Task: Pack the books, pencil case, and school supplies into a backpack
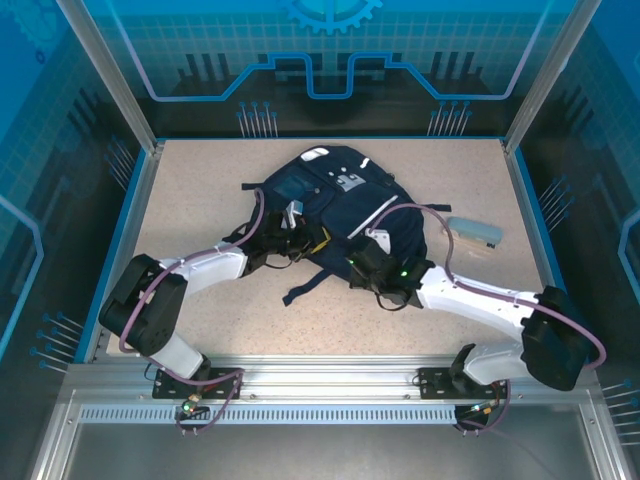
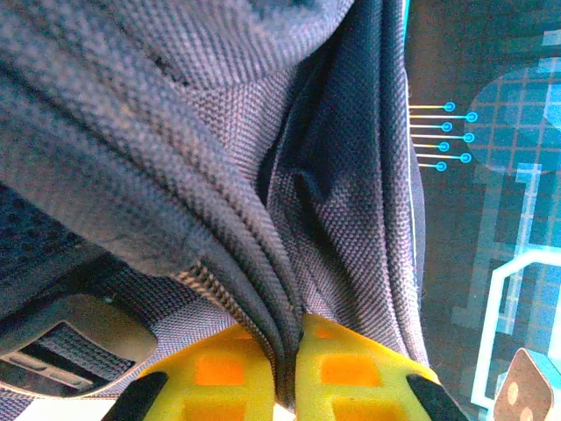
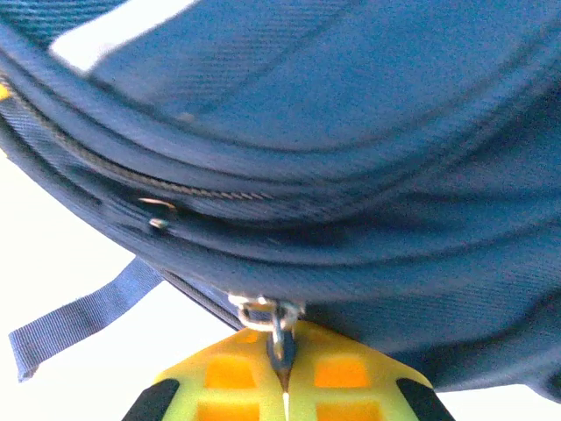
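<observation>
Left fingers [image 2: 219, 377], right fingers [image 3: 346, 373] pinch backpack [image 1: 340, 200] near edge; wide table [image 1: 190, 190] margins

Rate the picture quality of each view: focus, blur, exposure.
Top external: evenly lit and sharp, the large navy-blue fabric backpack casting only soft shadows on the speckled table. Left wrist: weave crisp in the fold pinched by the left hand. Right wrist: fabric soft and smeared, table blown out to white, the small metal zipper pull in the right hand fairly clear.
</observation>
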Robot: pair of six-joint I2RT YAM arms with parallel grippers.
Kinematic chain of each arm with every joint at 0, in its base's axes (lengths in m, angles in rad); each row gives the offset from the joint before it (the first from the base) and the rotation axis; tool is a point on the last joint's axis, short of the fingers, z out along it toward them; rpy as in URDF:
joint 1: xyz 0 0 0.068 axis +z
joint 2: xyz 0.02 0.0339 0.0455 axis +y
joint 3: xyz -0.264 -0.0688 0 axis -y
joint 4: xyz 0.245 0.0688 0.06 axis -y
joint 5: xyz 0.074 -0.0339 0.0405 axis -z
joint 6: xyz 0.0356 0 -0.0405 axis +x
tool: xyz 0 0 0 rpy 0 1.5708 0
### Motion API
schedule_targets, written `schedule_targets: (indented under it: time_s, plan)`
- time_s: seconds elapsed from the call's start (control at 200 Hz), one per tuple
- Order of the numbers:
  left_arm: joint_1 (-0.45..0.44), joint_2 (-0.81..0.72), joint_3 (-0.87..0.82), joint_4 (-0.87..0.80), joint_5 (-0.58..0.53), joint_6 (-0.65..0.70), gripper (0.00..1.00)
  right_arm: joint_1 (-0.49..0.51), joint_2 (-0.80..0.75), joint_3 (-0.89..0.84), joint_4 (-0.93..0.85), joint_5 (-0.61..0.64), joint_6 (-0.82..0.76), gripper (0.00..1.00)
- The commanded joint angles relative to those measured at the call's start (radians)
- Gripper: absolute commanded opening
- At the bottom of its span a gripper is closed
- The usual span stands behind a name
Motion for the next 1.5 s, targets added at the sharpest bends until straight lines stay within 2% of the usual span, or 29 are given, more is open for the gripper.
schedule_targets:
  time_s: [0.0,0.135,0.275,0.465,0.575,0.71,0.81,0.92,1.081,1.221,1.366,1.491]
  plan:
    - [0.057,0.011,0.021,-0.040,-0.042,0.055,0.05,-0.056,-0.065,-0.040,-0.197,0.061,0.023,0.00]
    - [0.073,0.008,0.020,-0.051,-0.045,0.067,0.05,-0.113,-0.111,-0.058,-0.241,0.071,0.019,0.00]
    - [0.093,0.004,0.020,-0.064,-0.046,0.077,0.05,-0.165,-0.126,-0.053,-0.230,0.018,-0.035,0.00]
    - [0.136,-0.011,0.022,-0.094,-0.033,0.105,0.06,-0.189,-0.118,-0.012,-0.123,-0.175,-0.204,0.00]
    - [0.183,-0.029,0.032,-0.152,-0.030,0.152,0.08,-0.196,-0.088,0.022,-0.104,-0.242,-0.272,0.00]
    - [0.246,-0.054,0.040,-0.193,0.003,0.181,0.12,-0.151,-0.028,0.022,0.076,-0.455,-0.412,0.00]
    - [0.272,-0.108,0.020,-0.205,-0.007,0.174,0.18,-0.130,0.058,0.040,0.197,-0.539,-0.388,0.00]
    - [0.309,-0.184,-0.012,-0.278,-0.043,0.179,0.44,-0.104,0.153,0.100,0.291,-0.579,-0.366,0.00]
    - [0.346,-0.314,-0.081,-0.379,-0.113,0.195,0.62,-0.071,0.296,0.220,0.343,-0.622,-0.368,0.00]
    - [0.346,-0.404,-0.131,-0.397,-0.082,0.163,0.64,-0.055,0.398,0.321,0.354,-0.641,-0.370,0.00]
    - [0.346,-0.437,-0.202,-0.324,-0.005,0.074,0.65,-0.049,0.448,0.377,0.357,-0.655,-0.365,0.00]
    - [0.342,-0.424,-0.238,-0.253,0.042,0.013,0.59,-0.047,0.458,0.387,0.358,-0.667,-0.360,0.00]
